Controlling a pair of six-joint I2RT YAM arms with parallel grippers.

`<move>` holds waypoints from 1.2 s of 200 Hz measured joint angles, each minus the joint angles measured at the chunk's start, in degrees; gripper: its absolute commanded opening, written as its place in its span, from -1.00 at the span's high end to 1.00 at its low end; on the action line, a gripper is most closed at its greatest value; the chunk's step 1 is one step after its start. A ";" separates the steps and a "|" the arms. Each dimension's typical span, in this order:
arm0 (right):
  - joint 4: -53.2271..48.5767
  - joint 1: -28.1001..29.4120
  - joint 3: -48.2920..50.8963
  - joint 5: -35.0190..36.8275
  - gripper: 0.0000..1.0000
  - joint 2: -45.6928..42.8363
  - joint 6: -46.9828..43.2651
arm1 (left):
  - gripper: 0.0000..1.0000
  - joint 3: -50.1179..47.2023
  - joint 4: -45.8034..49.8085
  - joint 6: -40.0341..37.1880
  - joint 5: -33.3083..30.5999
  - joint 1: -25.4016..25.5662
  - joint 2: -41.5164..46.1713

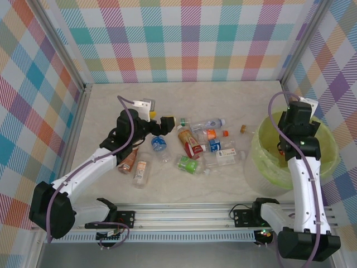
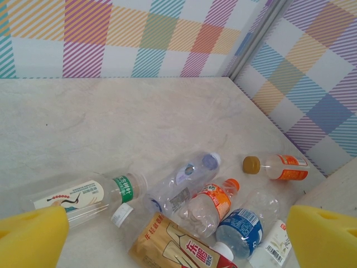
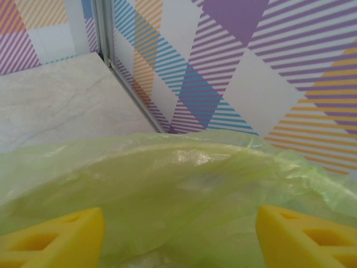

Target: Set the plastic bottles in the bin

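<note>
- The bottles [image 1: 195,148] lie on their sides in a loose pile mid-table. Two strays [image 1: 140,170] lie at 8 o'clock of the pile, beside the left arm.
- The bin [image 1: 254,167] stands at 3 o'clock of the pile, close to the right wall. I cannot tell how many bottles are inside it.
- The left gripper [image 1: 165,123] hangs over the pile's 10 o'clock edge. It is released, its fingers [image 2: 30,240] spread wide with nothing held.
- The right gripper [image 3: 178,237] hovers over the bin, also released and empty.
- The step in hand looks like the right arm letting a bottle go into the bin.
- In the left wrist view the red bottle [image 2: 173,248] lies right under the spread fingers. The green-label bottle [image 2: 92,196] lies at 10 o'clock of it.
- The red bottle touches neighbours at its 2 o'clock, so the fingers should come down across its body, clear of them.
- Grip the middle, not the cap. The thin plastic probably dents and slips, so close gently.
- Lift well clear of the pile before swinging toward 3 o'clock, and release only above the rim.
</note>
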State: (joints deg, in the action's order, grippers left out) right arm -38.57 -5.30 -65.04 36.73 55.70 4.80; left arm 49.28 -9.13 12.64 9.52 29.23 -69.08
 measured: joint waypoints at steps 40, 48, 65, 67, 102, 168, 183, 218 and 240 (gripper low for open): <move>2.40 -5.64 2.03 -1.33 -0.50 2.23 0.37 | -1.00 0.22 0.02 0.26 -0.20 0.00 -0.09; 3.26 -6.69 2.40 -1.46 -0.50 2.49 0.33 | -1.00 0.35 0.13 0.42 -0.20 0.00 -0.22; 4.79 -8.50 2.80 -1.81 -0.52 3.43 -0.17 | -1.00 0.52 0.13 0.81 -0.22 0.00 -0.42; 4.94 -8.68 2.82 -1.86 -0.53 3.54 -0.31 | -1.00 0.52 0.13 0.81 -0.24 0.00 -0.44; 7.65 -11.65 3.08 -3.23 -0.58 5.99 -1.86 | -1.00 0.57 0.15 1.46 -0.79 0.00 -0.72; 10.25 -14.99 2.67 -5.38 -0.63 10.10 -4.28 | -1.00 0.57 0.20 1.92 -2.38 0.00 -0.46; 10.05 -15.04 2.51 -6.62 -0.67 9.66 -4.42 | -1.00 0.55 0.35 1.95 -3.26 0.00 0.09; 9.64 -15.04 1.46 -8.74 -0.73 7.98 -5.31 | -1.00 0.46 1.66 2.12 -6.78 0.00 1.46; 8.50 -15.04 0.15 -11.74 -0.79 7.23 -5.73 | -1.00 0.42 1.97 2.19 -9.51 0.00 1.70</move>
State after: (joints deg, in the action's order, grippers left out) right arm -30.06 -20.34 -64.88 24.99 62.94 -0.93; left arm 49.69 -7.16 14.83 0.01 29.23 -67.37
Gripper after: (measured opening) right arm 0.881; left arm 0.999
